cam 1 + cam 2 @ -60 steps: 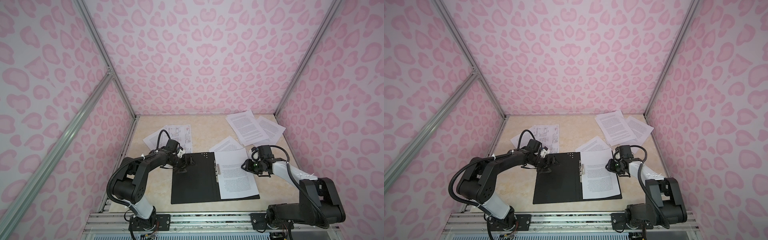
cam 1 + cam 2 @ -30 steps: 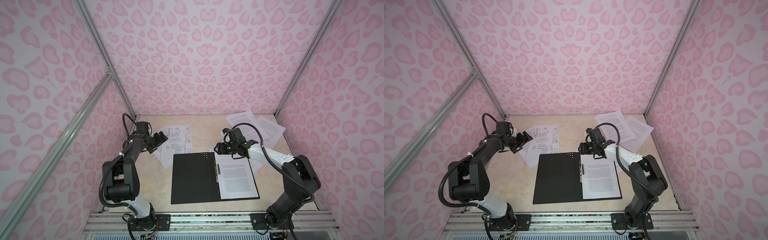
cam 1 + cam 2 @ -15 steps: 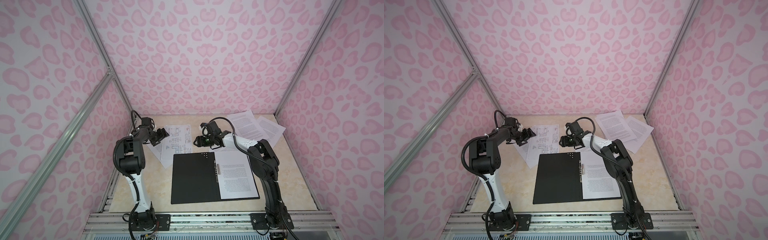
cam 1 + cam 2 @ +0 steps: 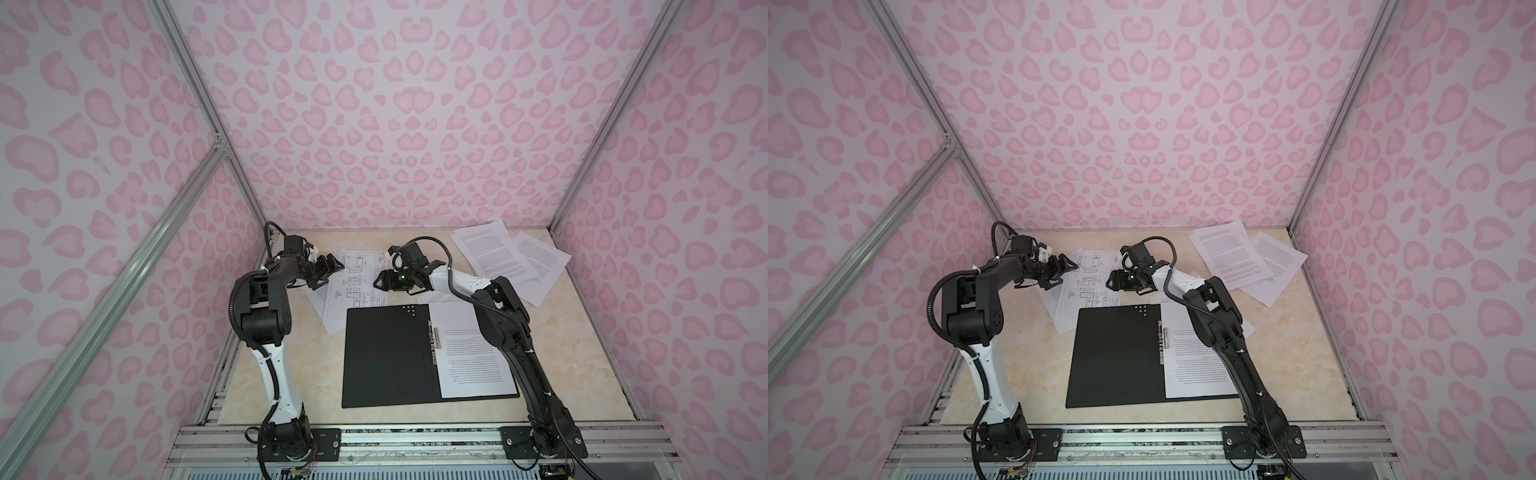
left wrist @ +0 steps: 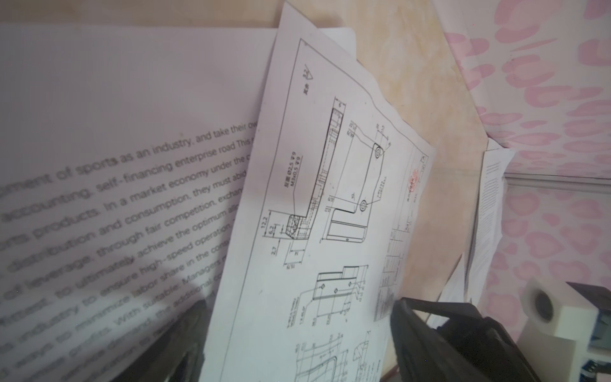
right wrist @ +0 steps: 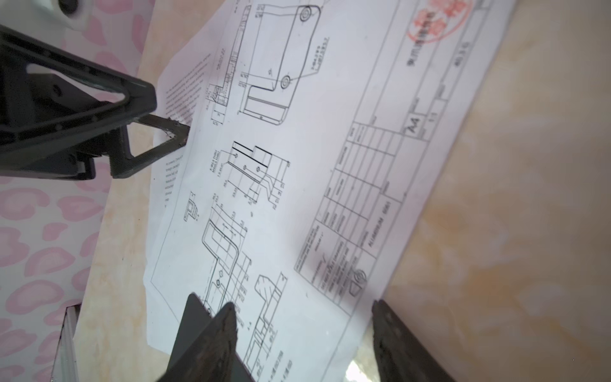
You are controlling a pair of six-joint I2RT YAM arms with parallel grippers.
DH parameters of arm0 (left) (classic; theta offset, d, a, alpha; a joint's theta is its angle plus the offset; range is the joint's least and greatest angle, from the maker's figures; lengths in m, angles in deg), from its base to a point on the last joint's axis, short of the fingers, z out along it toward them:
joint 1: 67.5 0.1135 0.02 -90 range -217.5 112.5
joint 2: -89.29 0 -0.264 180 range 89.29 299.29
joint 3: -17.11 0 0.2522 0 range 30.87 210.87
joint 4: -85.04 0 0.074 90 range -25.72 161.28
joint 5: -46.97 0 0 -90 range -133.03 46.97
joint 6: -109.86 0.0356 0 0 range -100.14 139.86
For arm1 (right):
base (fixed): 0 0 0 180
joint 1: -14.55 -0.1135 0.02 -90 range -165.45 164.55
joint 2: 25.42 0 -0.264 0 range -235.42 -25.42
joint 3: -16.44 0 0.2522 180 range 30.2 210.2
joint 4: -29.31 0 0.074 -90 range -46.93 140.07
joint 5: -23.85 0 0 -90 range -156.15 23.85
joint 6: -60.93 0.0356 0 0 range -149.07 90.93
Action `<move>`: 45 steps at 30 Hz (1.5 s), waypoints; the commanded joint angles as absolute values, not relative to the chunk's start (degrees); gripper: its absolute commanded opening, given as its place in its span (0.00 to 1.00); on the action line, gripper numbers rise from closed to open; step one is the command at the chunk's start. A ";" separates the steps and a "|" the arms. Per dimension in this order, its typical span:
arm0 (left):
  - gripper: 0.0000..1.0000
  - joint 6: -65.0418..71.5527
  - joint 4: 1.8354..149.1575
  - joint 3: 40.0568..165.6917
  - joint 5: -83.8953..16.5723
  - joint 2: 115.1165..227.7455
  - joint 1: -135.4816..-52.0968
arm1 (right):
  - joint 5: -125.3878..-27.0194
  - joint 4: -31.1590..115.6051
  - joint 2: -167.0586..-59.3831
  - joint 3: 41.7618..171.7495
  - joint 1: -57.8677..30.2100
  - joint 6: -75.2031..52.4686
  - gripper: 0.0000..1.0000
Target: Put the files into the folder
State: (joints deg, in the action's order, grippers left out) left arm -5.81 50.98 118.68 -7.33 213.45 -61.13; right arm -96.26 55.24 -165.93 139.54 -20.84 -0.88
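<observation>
The folder (image 4: 386, 353) (image 4: 1113, 357) lies open and flat, black inside, with a metal clip (image 4: 434, 338) at its spine. One text file (image 4: 473, 353) rests on its right half. Behind its left half a file with line drawings (image 4: 353, 278) (image 4: 1088, 282) (image 5: 330, 215) (image 6: 297, 165) overlaps a text file (image 4: 320, 299) (image 5: 115, 148). My left gripper (image 4: 332, 268) (image 4: 1069, 266) (image 5: 297, 330) (image 6: 168, 115) stands open at the drawing's left edge. My right gripper (image 4: 380, 282) (image 4: 1109, 282) (image 6: 304, 330) stands open over the drawing's right edge, holding nothing.
More text files (image 4: 494, 253) (image 4: 1229, 253) lie fanned out at the back right corner, and another one (image 4: 536, 262) lies just behind the folder's right half. Pink patterned walls (image 4: 395, 124) close in the back and both sides. A metal rail (image 4: 415, 440) runs along the front.
The right gripper has swung left from over the folder's right half to the drawing's right edge. The left gripper has moved back and left to the drawing's left edge.
</observation>
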 commanded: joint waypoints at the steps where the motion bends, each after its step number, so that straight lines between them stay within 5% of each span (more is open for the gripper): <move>1: 0.86 -8.90 54.78 117.25 -0.41 212.97 -61.17 | -97.58 58.10 -168.16 140.06 -21.19 0.71 0.66; 10: 0.69 -12.91 58.63 113.75 1.38 207.89 -61.04 | -99.54 55.96 -168.95 140.25 -21.16 2.07 0.65; 16: 0.70 -16.02 63.79 112.28 6.34 208.06 -61.08 | -101.51 54.17 -169.39 140.21 -20.76 3.45 0.65; 26: 0.71 -9.48 56.28 116.70 -0.84 213.30 -61.49 | -103.92 51.88 -169.98 139.98 -20.53 5.11 0.64; 36: 0.51 -9.97 57.72 114.25 -2.43 213.07 -61.91 | -105.24 50.93 -170.57 139.83 -20.17 5.93 0.64; 40: 0.52 -13.13 62.34 112.39 1.62 210.24 -61.78 | -105.58 50.53 -170.49 139.45 -20.08 6.02 0.64; 45: 0.71 -13.36 63.85 110.58 0.08 206.59 -61.30 | -106.69 48.93 -170.60 138.77 -19.97 7.01 0.64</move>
State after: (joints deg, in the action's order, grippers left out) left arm -13.09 60.38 111.23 -0.77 209.18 -61.67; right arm -106.40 45.71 -169.32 139.78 -19.90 5.89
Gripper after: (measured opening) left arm 0.702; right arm 0.636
